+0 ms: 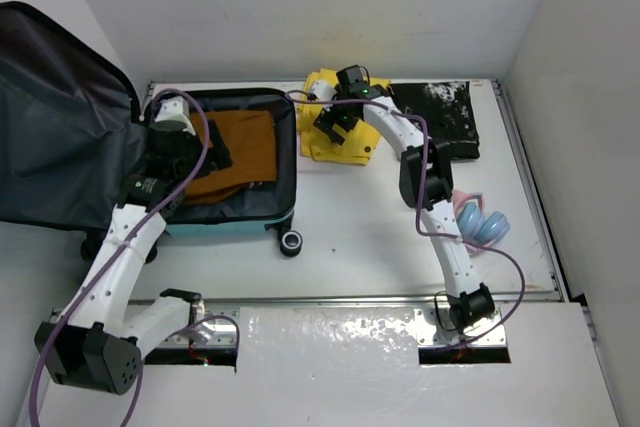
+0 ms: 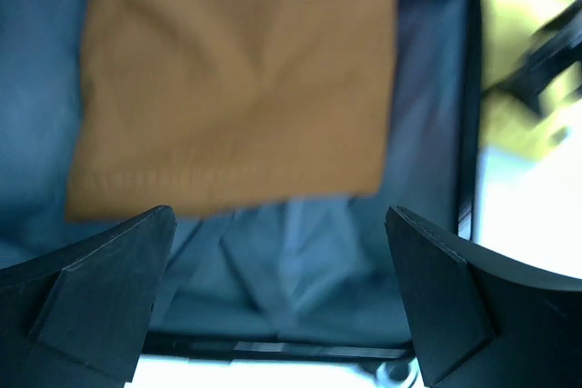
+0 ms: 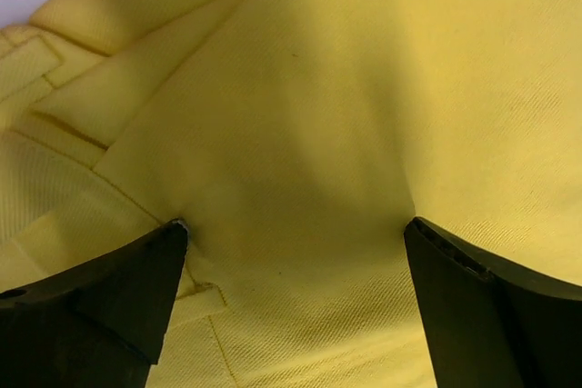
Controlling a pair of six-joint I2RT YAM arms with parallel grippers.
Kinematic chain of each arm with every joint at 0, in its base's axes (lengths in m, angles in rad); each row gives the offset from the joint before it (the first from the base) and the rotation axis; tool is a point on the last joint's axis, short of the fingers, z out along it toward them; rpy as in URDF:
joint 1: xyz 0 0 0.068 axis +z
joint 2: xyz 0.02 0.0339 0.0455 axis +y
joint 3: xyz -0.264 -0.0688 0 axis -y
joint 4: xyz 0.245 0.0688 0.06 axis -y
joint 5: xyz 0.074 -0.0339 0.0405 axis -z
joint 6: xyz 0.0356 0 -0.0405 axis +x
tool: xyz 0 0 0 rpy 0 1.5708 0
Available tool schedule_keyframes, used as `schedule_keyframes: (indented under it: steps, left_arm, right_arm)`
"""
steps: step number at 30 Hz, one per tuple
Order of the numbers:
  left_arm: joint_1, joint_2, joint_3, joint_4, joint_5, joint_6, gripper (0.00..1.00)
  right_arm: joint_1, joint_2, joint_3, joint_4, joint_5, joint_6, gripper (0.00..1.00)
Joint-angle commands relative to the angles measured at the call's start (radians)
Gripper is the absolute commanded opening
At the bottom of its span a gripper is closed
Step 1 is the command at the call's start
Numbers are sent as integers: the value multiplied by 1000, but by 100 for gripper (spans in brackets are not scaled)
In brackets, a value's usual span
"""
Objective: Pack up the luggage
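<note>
The luggage [image 1: 226, 228] lies open at the table's left, its dark grey lid [image 1: 50, 127] propped up beyond the edge. A folded orange garment [image 1: 243, 150] rests inside on the grey lining [image 2: 300, 270]. My left gripper [image 1: 205, 159] hovers over the orange garment [image 2: 236, 79], open and empty [image 2: 280, 297]. A folded yellow garment [image 1: 340, 142] lies just right of the luggage. My right gripper [image 1: 330, 122] is down on the yellow garment [image 3: 300, 88], open [image 3: 296, 252], with both fingertips pressing into the cloth.
A black speckled garment [image 1: 442, 119] lies at the back right. A pink and light-blue item [image 1: 482, 223] sits by the right arm's forearm. A black luggage wheel [image 1: 291, 242] juts toward the table's middle. White walls close in the back and right.
</note>
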Motion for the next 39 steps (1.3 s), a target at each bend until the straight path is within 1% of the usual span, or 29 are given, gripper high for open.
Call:
schedule_keyframes:
  steps: [1, 4, 5, 6, 8, 9, 10, 11, 12, 13, 14, 16, 17, 18, 19, 20, 21, 22, 23, 26, 29, 31, 32, 33, 34, 35, 36, 37, 39]
  left_arm:
    - [-4, -23, 15, -15, 52, 43, 100]
    - [-4, -37, 33, -18, 109, 45, 100]
    - [-4, -43, 38, -24, 115, 45, 100]
    - [-4, -48, 37, -27, 114, 45, 100]
    - [-4, -60, 33, -28, 120, 45, 100]
    - [-4, -61, 32, -30, 123, 46, 100]
    - [-4, -69, 23, -28, 125, 46, 100]
    - [-4, -69, 18, -25, 122, 43, 100]
    - [-4, -72, 12, -25, 126, 45, 100]
    - [-4, -71, 7, -25, 137, 46, 100]
    - [-4, -69, 4, -27, 140, 46, 100]
    - [-4, -66, -8, -28, 158, 42, 100]
    - [-4, -67, -16, -24, 168, 39, 100]
    - [-5, -71, -31, -21, 193, 28, 100]
    - [-9, -77, -39, -18, 221, 23, 100]
    - [-9, -81, -52, -19, 229, 17, 100]
    - [-12, -89, -58, -21, 234, 11, 100]
    - [-13, -106, -66, -24, 241, 7, 100]
    - [-15, -118, -74, -25, 244, -6, 100]
    - [-21, -156, -98, -36, 229, -24, 100]
    - [-24, -178, -102, -62, 208, -27, 100]
    - [-24, -199, -102, -73, 197, -29, 100]
    - [-24, -207, -102, -83, 195, -24, 100]
    - [-24, -218, -102, -88, 192, -20, 100]
    - [-24, -221, -100, -91, 183, -13, 100]
    - [-24, -222, -94, -99, 177, -1, 100]
    - [-24, -215, -91, -107, 177, 5, 100]
    - [-24, -209, -91, -110, 148, 19, 100]
    - [-24, -184, -94, -105, 157, 26, 100]
  right_arm:
    - [-60, 39, -7, -293, -145, -4, 97]
    - [-61, 53, -40, -402, -185, -22, 83]
    - [-58, 70, -50, -455, -189, -27, 76]
    - [-53, 88, -41, -489, -158, -37, 74]
    - [-36, 128, -16, -546, -122, -41, 60]
    - [-33, 129, -19, -563, -127, -42, 57]
    - [-30, 121, -37, -574, -168, -45, 50]
    - [-27, 81, -112, -557, -182, -36, 9]
    - [-25, 51, -169, -521, -180, -10, 0]
    - [-19, 18, -225, -490, -191, 13, 0]
    - [-18, -17, -331, -441, -214, 33, 0]
    - [-10, -150, -458, -355, -278, 163, 0]
    - [-2, -217, -673, -159, -341, 217, 0]
    - [10, -294, -786, -28, -312, 360, 0]
    - [46, -445, -901, 91, -244, 437, 0]
    - [65, -507, -1070, 277, -103, 605, 0]
    - [71, -558, -1130, 335, -49, 704, 0]
    - [70, -638, -1190, 456, -24, 813, 0]
    - [73, -675, -1323, 521, -7, 969, 0]
    - [177, -786, -1431, 602, 128, 1094, 0]
    - [248, -816, -1447, 624, 171, 1200, 0]
    - [291, -855, -1458, 606, 243, 1243, 2]
    - [298, -914, -1506, 625, 233, 1248, 34]
    - [304, -946, -1524, 635, 197, 1240, 54]
    - [305, -979, -1537, 610, 193, 1225, 59]
    - [301, -1047, -1535, 589, 188, 1173, 69]
    - [283, -1078, -1524, 564, 188, 1132, 75]
    - [269, -1102, -1480, 546, 148, 1002, 81]
    - [199, -1099, -1388, 463, 84, 879, 82]
